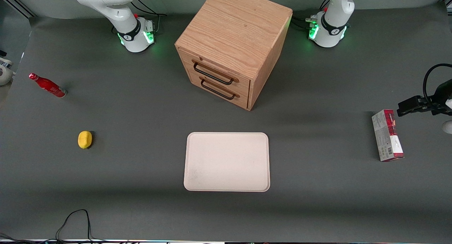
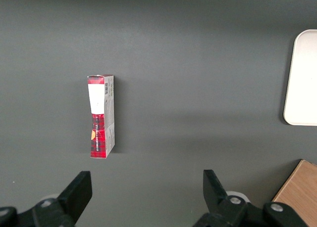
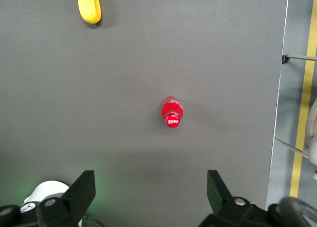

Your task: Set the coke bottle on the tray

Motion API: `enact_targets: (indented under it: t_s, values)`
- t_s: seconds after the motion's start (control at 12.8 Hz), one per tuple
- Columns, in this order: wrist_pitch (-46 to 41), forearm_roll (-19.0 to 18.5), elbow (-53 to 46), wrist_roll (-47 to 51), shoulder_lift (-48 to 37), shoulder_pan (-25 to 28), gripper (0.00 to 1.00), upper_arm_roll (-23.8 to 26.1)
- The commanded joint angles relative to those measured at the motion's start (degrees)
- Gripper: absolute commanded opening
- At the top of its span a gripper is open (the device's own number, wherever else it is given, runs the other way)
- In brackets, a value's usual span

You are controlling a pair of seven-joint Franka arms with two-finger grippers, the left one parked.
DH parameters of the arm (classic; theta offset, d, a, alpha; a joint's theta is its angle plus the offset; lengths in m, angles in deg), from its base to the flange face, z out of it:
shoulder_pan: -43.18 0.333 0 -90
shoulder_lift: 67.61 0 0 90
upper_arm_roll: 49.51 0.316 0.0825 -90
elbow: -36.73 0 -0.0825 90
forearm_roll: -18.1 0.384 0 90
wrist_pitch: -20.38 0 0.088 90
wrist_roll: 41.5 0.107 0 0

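Front view
Bottle (image 1: pixel 47 85): it is standing on the grey table (image 1: pixel 141 113), toward the working arm's end, close to the table's edge.
Lemon (image 1: pixel 84 139): it is lying on the table, nearer to the camera than the bottle and well apart from it.
Tray (image 1: pixel 227 161): it is lying flat in the middle of the table, well apart from the bottle, with nothing on it.
Cabinet (image 1: pixel 233 46): this wooden box with 2 drawers is sitting farther from the camera than the tray, and its drawers are facing the tray.
Carton (image 1: pixel 387 135): it is lying toward the parked arm's end of the table.
Gripper: it is not showing in this view.

Right wrist view
Gripper (image 3: pixel 151 195): it is hanging high over the table with its 2 fingers (image 3: pixel 79 195) spread wide and holding nothing.
Bottle (image 3: pixel 172 112): it is showing from above, cap up, down on the table under the camera and not touching the fingers.
Lemon (image 3: pixel 89 6): it is lying well apart from the bottle.

Left wrist view
Carton (image 2: pixel 101 116): it is lying on the table.
Tray (image 2: pixel 302 78): only 1 end is showing, well apart from the carton.
Cabinet (image 2: pixel 299 192): just a wooden corner is showing.
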Motion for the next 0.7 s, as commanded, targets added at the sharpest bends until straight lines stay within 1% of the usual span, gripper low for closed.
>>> enact_targets:
  t_s: [0.0, 0.08, 0.23, 0.55, 0.63]
  values:
    - [5.1, -1.8, 4.4, 0.3, 0.8, 0.7, 1.0, -0.3]
    - [7.2, -1.8, 6.8, 0.3, 0.8, 0.4, 1.0, -0.5]
    - [12.7, -1.8, 11.8, 0.3, 0.8, 0.5, 1.0, -3.1]
    - [23.6, -1.6, 16.9, -0.3, 6.1, 0.4, 1.0, -4.0]
    - [25.8, -1.4, 18.0, -0.4, 7.4, 0.6, 1.0, -5.0]
